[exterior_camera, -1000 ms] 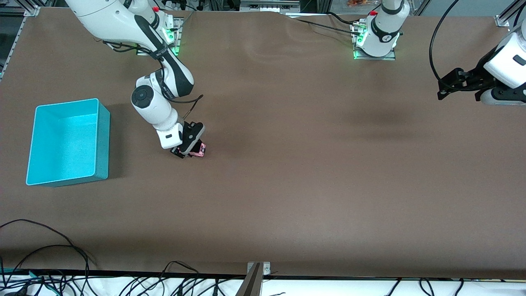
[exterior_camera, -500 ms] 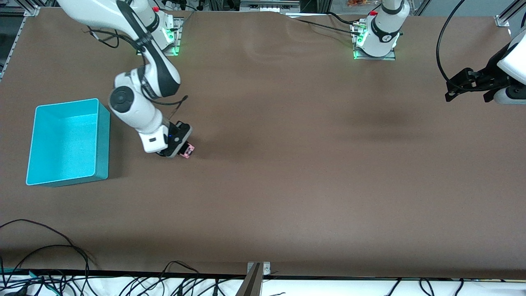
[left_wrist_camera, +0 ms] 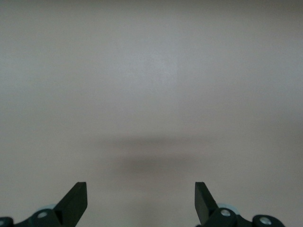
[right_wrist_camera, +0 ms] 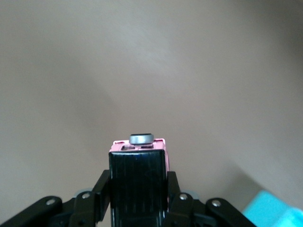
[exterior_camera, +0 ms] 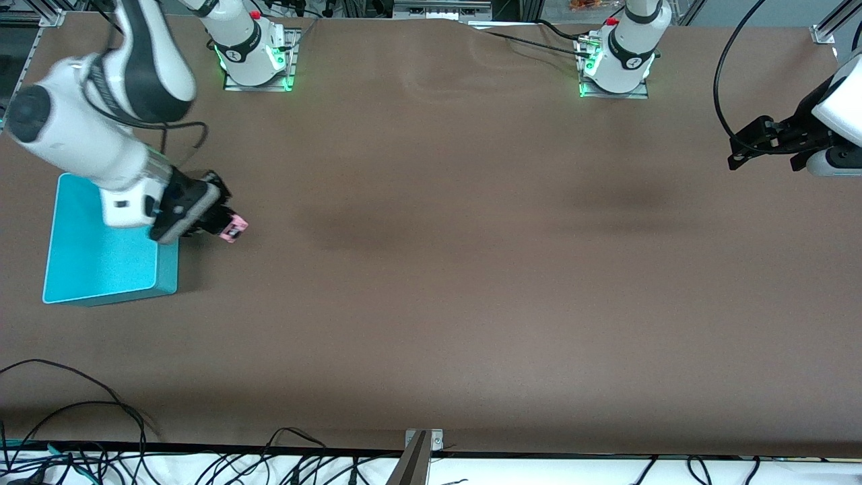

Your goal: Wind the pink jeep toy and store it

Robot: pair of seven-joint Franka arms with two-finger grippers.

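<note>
My right gripper [exterior_camera: 222, 225] is shut on the pink jeep toy [exterior_camera: 234, 228] and holds it in the air over the table beside the turquoise bin [exterior_camera: 87, 269]. In the right wrist view the jeep [right_wrist_camera: 138, 177] sits clamped between the fingers, black roof toward the camera, pink nose and a grey wheel at its tip. A corner of the bin [right_wrist_camera: 274, 210] shows in that view. My left gripper [exterior_camera: 739, 149] is open and empty, raised over the left arm's end of the table; its fingertips [left_wrist_camera: 78, 198] frame bare table.
The right arm's forearm [exterior_camera: 101, 155] covers the part of the bin farthest from the front camera. Cables [exterior_camera: 81, 431] lie along the table edge nearest the front camera. A metal bracket [exterior_camera: 421, 448] sits at that edge's middle.
My right arm has lifted the jeep off the table and carried it toward the bin. The left gripper has drawn back slightly toward its end.
</note>
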